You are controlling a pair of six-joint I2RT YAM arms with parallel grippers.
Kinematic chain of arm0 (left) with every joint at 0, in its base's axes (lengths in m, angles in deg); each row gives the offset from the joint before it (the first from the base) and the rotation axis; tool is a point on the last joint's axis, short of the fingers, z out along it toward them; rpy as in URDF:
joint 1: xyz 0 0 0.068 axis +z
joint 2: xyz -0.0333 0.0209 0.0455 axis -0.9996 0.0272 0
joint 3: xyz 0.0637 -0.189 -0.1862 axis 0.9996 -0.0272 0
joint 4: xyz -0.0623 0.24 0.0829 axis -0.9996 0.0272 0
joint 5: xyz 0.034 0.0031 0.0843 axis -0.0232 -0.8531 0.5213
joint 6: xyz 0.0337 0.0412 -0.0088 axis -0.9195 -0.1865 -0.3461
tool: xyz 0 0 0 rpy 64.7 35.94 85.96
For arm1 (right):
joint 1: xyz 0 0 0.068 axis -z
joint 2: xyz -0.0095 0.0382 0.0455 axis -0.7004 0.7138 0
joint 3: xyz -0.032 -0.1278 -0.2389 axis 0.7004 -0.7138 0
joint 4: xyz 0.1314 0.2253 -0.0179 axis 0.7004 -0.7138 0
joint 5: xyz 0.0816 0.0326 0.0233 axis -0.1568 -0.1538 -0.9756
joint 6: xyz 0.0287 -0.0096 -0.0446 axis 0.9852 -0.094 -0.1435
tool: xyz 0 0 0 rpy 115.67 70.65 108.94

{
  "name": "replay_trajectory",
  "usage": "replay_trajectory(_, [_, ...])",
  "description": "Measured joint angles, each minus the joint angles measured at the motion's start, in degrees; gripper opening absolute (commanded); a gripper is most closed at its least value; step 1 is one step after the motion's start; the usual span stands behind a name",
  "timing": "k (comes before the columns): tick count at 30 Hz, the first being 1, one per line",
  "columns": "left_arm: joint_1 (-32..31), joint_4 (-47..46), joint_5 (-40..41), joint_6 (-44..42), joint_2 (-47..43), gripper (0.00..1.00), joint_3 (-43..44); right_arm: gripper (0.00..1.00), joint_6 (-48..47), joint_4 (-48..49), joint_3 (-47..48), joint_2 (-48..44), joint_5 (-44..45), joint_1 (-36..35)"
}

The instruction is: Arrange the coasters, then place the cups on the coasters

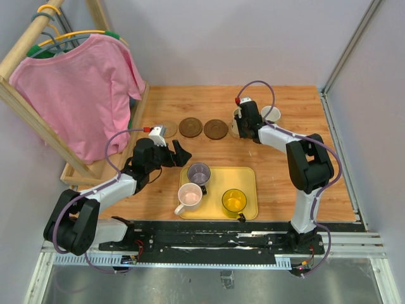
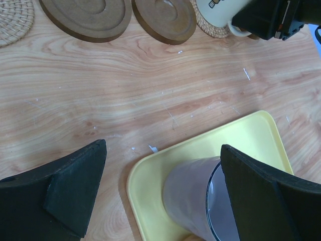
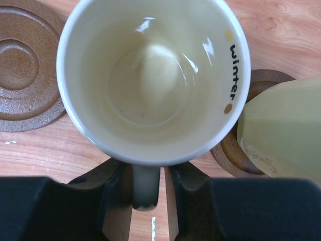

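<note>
Coasters lie in a row across the far table: a tan coaster (image 2: pixel 12 20), two dark brown coasters (image 1: pixel 190 126) (image 1: pixel 216 128), and a tan coaster (image 2: pixel 210 25) under the cream cup (image 3: pixel 150 75). My right gripper (image 3: pixel 148 171) straddles that cup's handle, open, with a thin gap beside the handle. A whitish cup (image 3: pixel 286 130) stands on a dark coaster (image 3: pixel 246 150) just right of it. My left gripper (image 2: pixel 160 191) is open over the tray's far left corner, the purple-grey cup (image 2: pixel 200 201) by its right finger. The pink cup (image 1: pixel 190 196) and the yellow cup (image 1: pixel 234 201) stand on the tray.
The yellow tray (image 1: pixel 248 180) sits near the front middle. A wooden clothes rack (image 1: pixel 38 120) with a pink shirt (image 1: pixel 82 88) fills the left side, close to my left arm. A metal frame (image 1: pixel 342 145) runs along the right edge.
</note>
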Motion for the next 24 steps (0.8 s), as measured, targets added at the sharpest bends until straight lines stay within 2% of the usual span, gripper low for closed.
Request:
replay_trajectory(4, [0.00,0.00,-0.11,0.00,0.00,1.00,0.00,0.47,0.61,0.04,0.28,-0.09,-0.02,0.00])
replay_trajectory(14, [0.00,0.00,-0.28,0.04,0.22,1.00,0.00,0.53,1.11,-0.28,-0.07,-1.77,0.20,0.00])
replay_trajectory(24, [0.00,0.07,-0.37,0.04,0.09,1.00,0.00,0.65,1.29,-1.75,-1.57,-6.82,1.27,-0.50])
